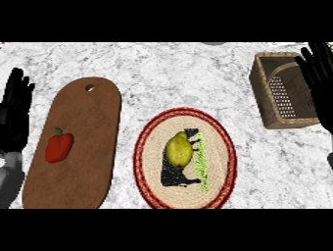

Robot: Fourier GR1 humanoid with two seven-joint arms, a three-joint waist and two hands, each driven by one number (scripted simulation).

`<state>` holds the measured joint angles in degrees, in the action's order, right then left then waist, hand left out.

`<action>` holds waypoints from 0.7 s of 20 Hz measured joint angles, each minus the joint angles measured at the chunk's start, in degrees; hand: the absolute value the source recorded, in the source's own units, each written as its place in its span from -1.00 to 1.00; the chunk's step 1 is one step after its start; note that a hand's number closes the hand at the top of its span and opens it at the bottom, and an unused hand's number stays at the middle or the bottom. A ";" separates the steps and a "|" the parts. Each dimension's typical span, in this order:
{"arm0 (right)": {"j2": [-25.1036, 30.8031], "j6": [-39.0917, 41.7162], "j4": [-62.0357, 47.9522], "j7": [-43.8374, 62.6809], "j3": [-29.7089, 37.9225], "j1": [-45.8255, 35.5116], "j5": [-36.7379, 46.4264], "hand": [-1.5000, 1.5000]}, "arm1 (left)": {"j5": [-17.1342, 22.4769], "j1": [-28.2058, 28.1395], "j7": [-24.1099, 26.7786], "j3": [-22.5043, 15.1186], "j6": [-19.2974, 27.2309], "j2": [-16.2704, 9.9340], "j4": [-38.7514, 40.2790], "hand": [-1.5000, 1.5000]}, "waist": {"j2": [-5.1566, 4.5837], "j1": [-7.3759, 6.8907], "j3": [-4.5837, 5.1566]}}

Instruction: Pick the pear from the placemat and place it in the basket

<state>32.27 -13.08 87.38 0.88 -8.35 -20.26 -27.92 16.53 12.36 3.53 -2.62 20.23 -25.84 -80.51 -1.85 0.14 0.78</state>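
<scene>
Marble counter (162,73); pear (178,149) lying on its side on placemat (149,162).

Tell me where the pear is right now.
In the head view the pear lies near the middle of the round placemat, low and centre on the counter, right of the cutting board with the red pepper, and well left of the basket.

The surface (162,68) looks like polished grey-white marble with dark veining. The basket (265,93) is woven brown wicker and the round placemat (149,162) coiled straw with a red rim, while the cutting board (83,142) is smooth matt brown wood. The pear (178,149) has a dull yellow-green skin.
</scene>
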 measured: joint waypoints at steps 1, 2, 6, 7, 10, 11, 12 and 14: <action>-1.29 0.38 -0.47 -0.66 0.36 -0.01 -0.95 1.00 | 0.00 -0.39 -0.18 -0.57 -0.40 0.64 0.85 0.00 | 0.34 -0.02 -0.19; -3.35 0.81 -0.86 -2.07 0.88 0.03 -2.48 1.00 | 0.06 -1.57 -0.64 -1.42 -0.81 1.28 1.50 0.00 | 0.53 -0.26 -0.37; -14.93 2.45 -0.40 -7.05 3.79 -1.26 -12.40 1.00 | 0.77 -6.32 -4.35 -5.40 -3.58 3.28 5.12 0.00 | 0.36 -1.30 -1.07; -16.82 4.48 0.27 -9.02 3.24 -2.19 -13.31 1.00 | 0.79 -6.56 -4.80 -6.23 -4.58 3.37 5.27 0.00 | 0.46 -1.73 -1.31; -24.14 7.67 1.77 -14.13 0.41 -3.53 -15.46 -1.00 | 0.68 -6.76 -6.51 -8.04 -6.67 3.32 5.35 0.00 | 1.13 -2.13 -1.59; -25.88 7.01 1.99 -15.27 -1.32 -4.01 -15.02 -1.00 | 0.74 -6.92 -7.05 -8.34 -7.28 3.16 5.32 0.00 | 1.40 -2.10 -1.59; -27.24 5.81 1.52 -16.59 -3.01 -4.45 -14.20 -1.00 | 0.76 -7.17 -7.54 -8.58 -7.85 2.91 5.10 0.00 | 1.60 -2.16 -1.58; -29.16 2.66 1.31 -17.66 -6.44 -4.55 -11.79 -1.00 | 0.73 -7.98 -8.01 -8.92 -8.56 2.71 4.65 0.00 | 1.98 -1.84 -1.57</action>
<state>3.10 -10.43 88.69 -16.78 -14.79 -24.81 -39.71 17.26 4.38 -4.49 -11.53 11.67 -23.13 -75.86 0.13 -1.70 -0.79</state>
